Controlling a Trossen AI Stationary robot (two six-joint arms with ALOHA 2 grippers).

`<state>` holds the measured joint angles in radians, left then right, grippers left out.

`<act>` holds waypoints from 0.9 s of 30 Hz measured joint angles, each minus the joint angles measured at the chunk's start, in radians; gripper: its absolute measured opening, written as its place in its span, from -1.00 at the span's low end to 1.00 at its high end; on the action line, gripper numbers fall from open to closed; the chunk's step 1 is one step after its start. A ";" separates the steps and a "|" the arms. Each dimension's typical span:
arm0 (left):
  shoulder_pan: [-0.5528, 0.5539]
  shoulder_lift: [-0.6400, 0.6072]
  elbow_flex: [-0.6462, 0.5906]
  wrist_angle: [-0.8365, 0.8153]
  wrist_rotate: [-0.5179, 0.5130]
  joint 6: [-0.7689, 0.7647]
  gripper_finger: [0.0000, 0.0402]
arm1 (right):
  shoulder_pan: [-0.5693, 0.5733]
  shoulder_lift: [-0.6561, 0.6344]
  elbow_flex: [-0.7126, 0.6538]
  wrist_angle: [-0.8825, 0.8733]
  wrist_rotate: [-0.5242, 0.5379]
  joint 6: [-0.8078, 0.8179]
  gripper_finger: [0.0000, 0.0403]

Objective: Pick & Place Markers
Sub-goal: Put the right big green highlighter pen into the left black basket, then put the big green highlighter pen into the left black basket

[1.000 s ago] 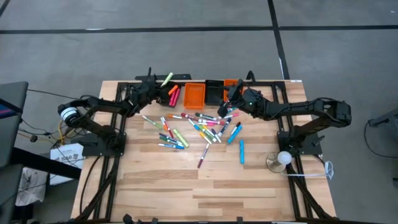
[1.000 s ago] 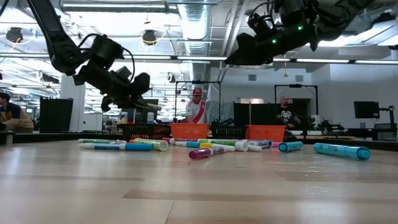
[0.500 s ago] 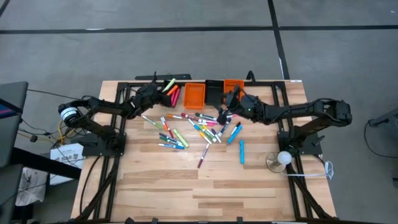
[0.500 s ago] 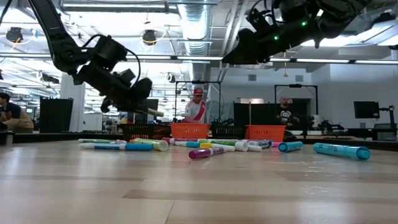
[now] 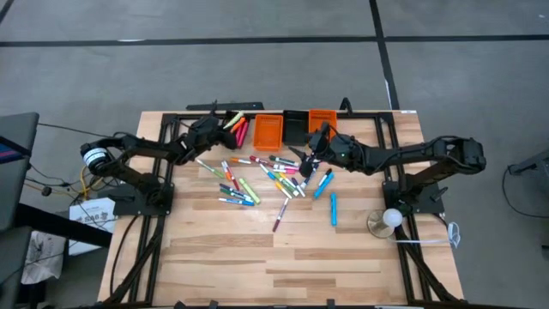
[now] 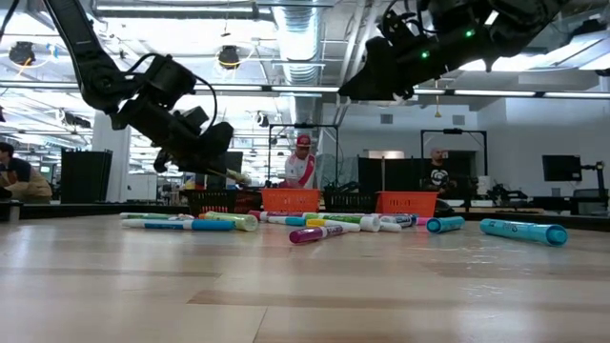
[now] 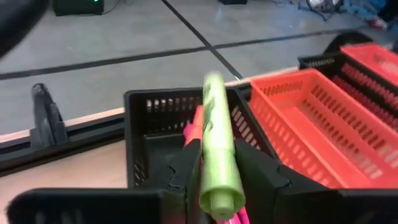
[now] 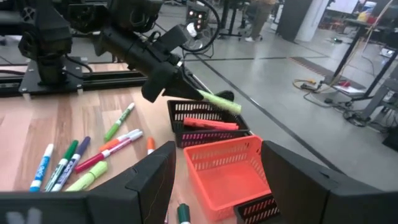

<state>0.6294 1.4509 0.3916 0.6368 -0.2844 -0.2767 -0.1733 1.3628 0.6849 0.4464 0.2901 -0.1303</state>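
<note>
Markers (image 5: 274, 176) lie scattered mid-table, before a row of bins (image 5: 268, 130) along the far edge; the left gripper (image 5: 225, 125) hangs over the leftmost bin (image 7: 155, 134), the right gripper (image 5: 305, 157) above the scatter.

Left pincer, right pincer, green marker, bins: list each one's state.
Left pincer: holding the green marker.
Green marker: gripped, raised above the black bin.
Right pincer: open, empty, above the loose markers.
Black bin: holds pink markers.
Orange bin: looks empty.

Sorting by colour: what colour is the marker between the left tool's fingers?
Light green marker, held over the black bin; clearest in the left wrist view.
</note>
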 joint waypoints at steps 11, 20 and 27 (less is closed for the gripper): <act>-0.023 0.000 0.000 -0.009 -0.003 0.011 -0.36 | 0.033 0.000 0.000 -0.001 -0.001 0.001 0.13; -0.036 0.000 0.000 -0.009 -0.003 0.017 -0.34 | 0.035 0.000 0.000 -0.001 -0.001 0.000 0.13; -0.036 0.000 0.000 -0.008 0.034 0.037 -0.34 | 0.044 0.000 0.000 -0.001 -0.013 0.000 0.13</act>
<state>0.5938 1.4509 0.3916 0.6287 -0.2507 -0.2398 -0.1291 1.3628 0.6849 0.4455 0.2773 -0.1307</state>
